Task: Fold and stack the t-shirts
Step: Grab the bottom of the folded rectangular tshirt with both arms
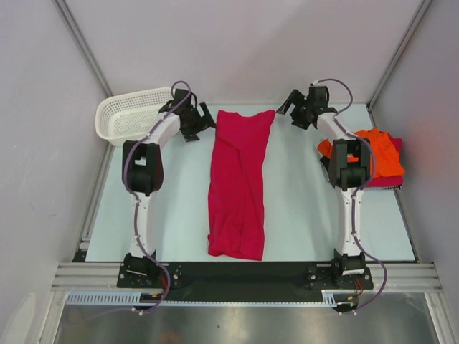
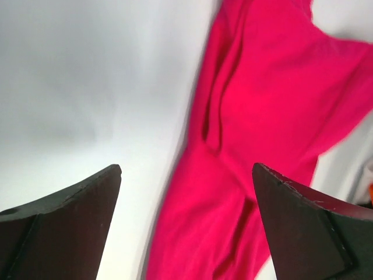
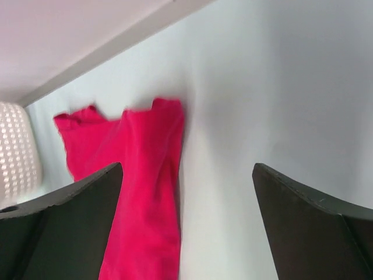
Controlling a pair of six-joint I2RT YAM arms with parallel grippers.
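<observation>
- The left gripper (image 2: 186, 169) and right gripper (image 3: 186, 168) both hang with fingers spread, holding nothing, flanking the far end of the red shirt (image 1: 238, 183).
- That shirt lies mid-table as a long folded strip; pinching only its top layer could pull the fold open.
- The right arm (image 1: 349, 168) hides part of the orange shirt (image 1: 384, 154); the dark red cloth (image 1: 387, 183) beneath it is hard to make out.

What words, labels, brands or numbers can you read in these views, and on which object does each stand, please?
None can be read. The long crimson cloth t-shirt, the bright orange cloth t-shirt, the white plastic mesh basket, the left gripper and the right gripper show no print, tag or number.
</observation>
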